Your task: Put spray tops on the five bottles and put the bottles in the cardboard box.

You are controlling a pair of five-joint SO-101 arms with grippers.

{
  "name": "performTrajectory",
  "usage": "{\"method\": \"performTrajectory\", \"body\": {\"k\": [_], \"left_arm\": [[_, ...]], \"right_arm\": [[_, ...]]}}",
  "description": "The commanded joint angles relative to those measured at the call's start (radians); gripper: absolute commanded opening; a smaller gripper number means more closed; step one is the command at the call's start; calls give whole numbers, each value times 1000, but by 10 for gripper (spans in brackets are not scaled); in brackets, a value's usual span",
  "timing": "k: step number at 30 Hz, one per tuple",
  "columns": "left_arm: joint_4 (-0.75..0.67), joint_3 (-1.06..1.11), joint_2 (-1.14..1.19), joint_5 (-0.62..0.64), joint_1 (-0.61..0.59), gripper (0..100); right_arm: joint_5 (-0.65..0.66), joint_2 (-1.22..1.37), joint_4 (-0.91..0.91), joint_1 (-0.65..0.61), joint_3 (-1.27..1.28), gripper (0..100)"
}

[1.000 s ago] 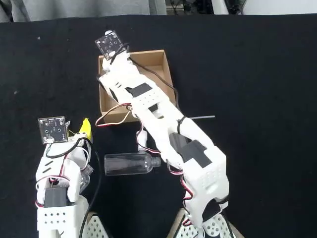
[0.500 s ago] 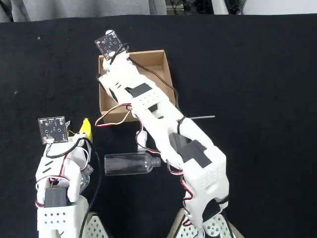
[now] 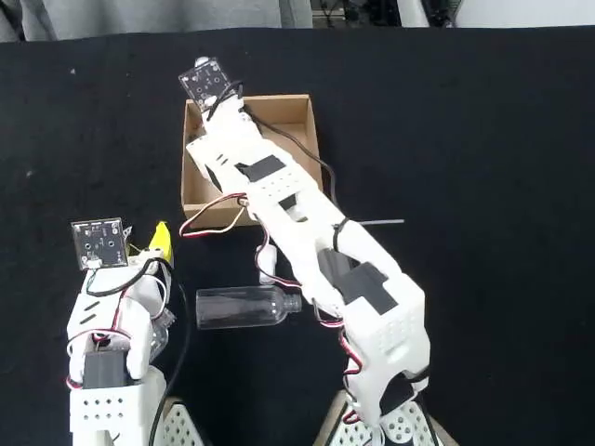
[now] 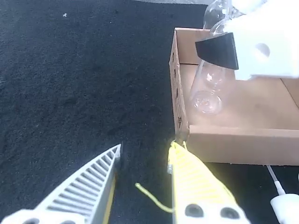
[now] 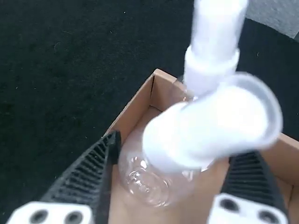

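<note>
Clear, glossy smooth plastic bottle (image 5: 150,183), matt brown cardboard box (image 3: 290,116) (bare, with raw fibrous edges), rough, fuzzy black cloth (image 3: 483,130) underneath

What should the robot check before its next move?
1. Bottle wears a spray top: ok.
2. Bottle is inside the cardboard box: ok.
3. Bottle's base rests on the box floor: cannot tell.
4. Right gripper has a firm hold on the bottle: not ok.
5. Left gripper is open and empty: ok.
6. Second bottle, lying down, wears a top: not ok.
</note>
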Motion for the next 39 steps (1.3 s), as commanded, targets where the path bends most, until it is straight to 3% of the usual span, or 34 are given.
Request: {"method": "performTrajectory", "body": {"k": [1, 31, 39], "left_arm": [[5, 25, -8, 2, -8, 157], [6, 25, -8, 2, -8, 155], [6, 25, -8, 2, -10, 155]], "right_arm": [[-11, -10, 8, 29, -15, 306], [-6, -82, 152, 37, -21, 306], [-9, -133, 272, 66, -53, 307]]}}
